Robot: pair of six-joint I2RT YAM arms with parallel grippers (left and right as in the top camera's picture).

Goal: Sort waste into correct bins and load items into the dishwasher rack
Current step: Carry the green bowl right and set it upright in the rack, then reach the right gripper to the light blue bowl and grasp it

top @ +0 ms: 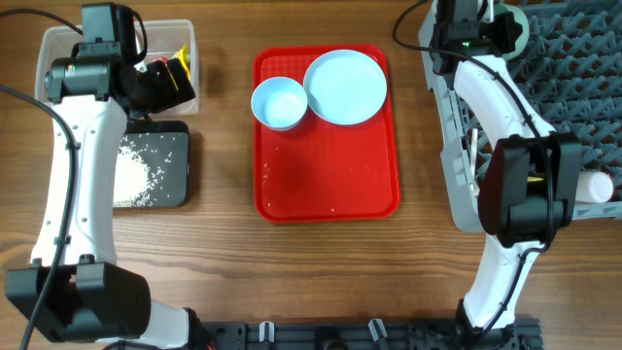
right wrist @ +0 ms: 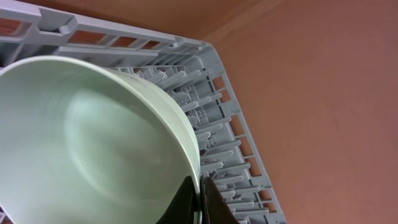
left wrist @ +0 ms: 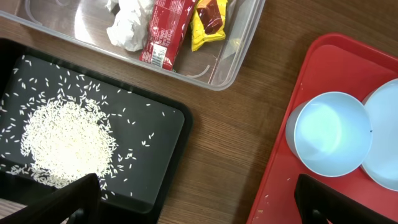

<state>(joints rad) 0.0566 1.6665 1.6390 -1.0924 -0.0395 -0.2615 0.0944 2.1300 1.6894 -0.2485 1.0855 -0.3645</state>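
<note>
Fingers of the left gripper (top: 173, 86) hang at the clear tub's (top: 58, 44) right edge, upper left of the overhead view, while a blue bowl (top: 280, 102) and plate (top: 345, 86) sit on the red tray (top: 326, 185) at centre. From the left wrist they stand spread and empty in the lower corners, with rice grains (left wrist: 62, 143) heaped on the black tray (left wrist: 168, 124) at left and the tissue (left wrist: 130, 25), red wrapper (left wrist: 165, 31) and yellow wrapper (left wrist: 208, 22) in the tub along the top. From the right wrist, the right gripper (right wrist: 200, 196) pinches the rim of a pale bowl (right wrist: 93, 155) at bottom centre, against the grey rack (right wrist: 211, 130).

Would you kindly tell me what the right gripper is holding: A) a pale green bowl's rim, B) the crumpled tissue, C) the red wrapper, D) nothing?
A: the right gripper is shut on the rim of the pale green bowl, with the dishwasher rack behind it.
</note>
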